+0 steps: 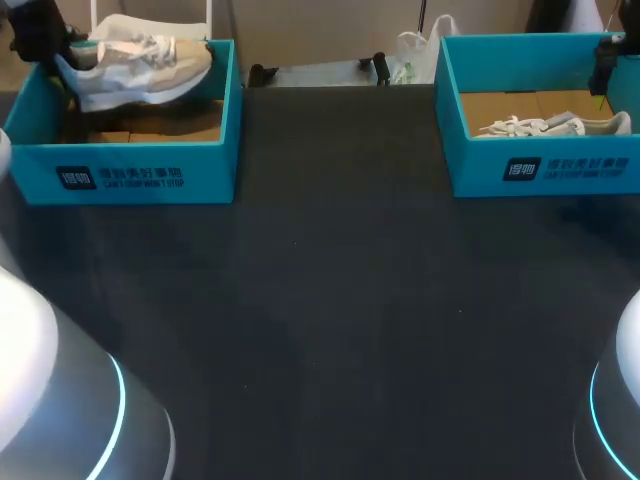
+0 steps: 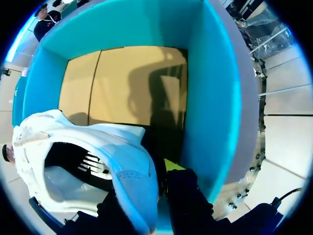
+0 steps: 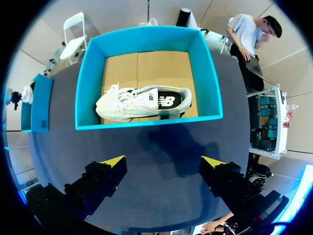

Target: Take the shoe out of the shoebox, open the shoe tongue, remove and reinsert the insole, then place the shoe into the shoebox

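While the left tool (image 2: 154, 181) grips its heel, white-grey shoe (image 1: 140, 65) above teal shoebox (image 1: 130, 170), right tool (image 3: 164, 164) wide.

Counter (image 1: 330, 300): open passage midway between left shoebox (image 1: 130, 172) and right shoebox (image 1: 545, 172). Obstacles: box walls; lifted shoe (image 1: 140, 62) over left shoebox; white shoe (image 1: 555, 126) lying in right.

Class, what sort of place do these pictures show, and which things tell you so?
Probably a robotics test bench: a black table bearing teal cardboard shoeboxes, left and right, with the left gripper holding a white sneaker.
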You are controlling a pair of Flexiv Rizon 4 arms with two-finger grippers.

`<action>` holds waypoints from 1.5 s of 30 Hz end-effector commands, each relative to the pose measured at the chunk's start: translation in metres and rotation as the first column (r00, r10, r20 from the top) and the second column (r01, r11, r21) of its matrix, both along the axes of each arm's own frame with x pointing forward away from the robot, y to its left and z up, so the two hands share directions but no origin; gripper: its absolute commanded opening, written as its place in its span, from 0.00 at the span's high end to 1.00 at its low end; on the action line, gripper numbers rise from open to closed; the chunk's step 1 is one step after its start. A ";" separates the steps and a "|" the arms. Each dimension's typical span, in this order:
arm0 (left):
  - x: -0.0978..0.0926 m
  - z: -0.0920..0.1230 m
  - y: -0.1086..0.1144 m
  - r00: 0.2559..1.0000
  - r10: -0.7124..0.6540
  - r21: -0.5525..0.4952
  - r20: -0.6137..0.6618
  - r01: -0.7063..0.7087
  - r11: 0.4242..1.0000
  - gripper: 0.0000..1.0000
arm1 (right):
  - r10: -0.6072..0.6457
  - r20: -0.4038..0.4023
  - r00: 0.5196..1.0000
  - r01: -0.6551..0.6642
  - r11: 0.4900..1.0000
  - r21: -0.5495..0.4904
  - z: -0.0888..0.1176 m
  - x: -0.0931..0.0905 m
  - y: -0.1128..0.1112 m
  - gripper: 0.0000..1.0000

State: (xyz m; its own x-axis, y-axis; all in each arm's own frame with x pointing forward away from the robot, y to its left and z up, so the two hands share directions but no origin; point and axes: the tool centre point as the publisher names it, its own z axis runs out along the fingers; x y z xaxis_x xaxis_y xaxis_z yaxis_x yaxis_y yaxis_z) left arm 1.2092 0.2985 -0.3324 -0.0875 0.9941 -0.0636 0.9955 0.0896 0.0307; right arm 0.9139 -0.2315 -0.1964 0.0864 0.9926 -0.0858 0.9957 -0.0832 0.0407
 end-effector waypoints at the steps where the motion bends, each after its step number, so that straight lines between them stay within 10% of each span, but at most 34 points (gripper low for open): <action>1: -0.006 0.040 0.000 1.000 -0.010 -0.004 0.011 0.011 1.000 1.00 | -0.001 0.002 1.000 0.001 1.000 -0.001 0.000 -0.001 0.000 0.00; 17: -0.038 0.138 -0.006 0.997 0.008 0.034 0.082 -0.011 0.999 1.00 | -0.001 0.002 1.000 0.001 1.000 -0.001 0.000 -0.001 0.000 0.00; 28: -0.149 0.193 -0.041 0.993 0.006 0.059 0.118 -0.013 0.998 1.00 | -0.001 0.002 1.000 0.001 1.000 -0.001 0.000 -0.001 0.000 0.00; 45: -0.295 0.192 -0.121 0.971 0.076 0.056 0.228 -0.091 0.994 1.00 | -0.001 0.002 1.000 0.001 1.000 -0.001 0.000 -0.001 0.000 0.00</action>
State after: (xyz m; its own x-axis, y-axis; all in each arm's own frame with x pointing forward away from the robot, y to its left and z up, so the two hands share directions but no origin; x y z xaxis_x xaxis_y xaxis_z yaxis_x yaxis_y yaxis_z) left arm 1.0040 0.1974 -0.1469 -0.1505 0.9879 -0.0366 0.9692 0.1401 -0.2027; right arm 0.9139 -0.2315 -0.1963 0.0865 0.9925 -0.0859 0.9957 -0.0833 0.0407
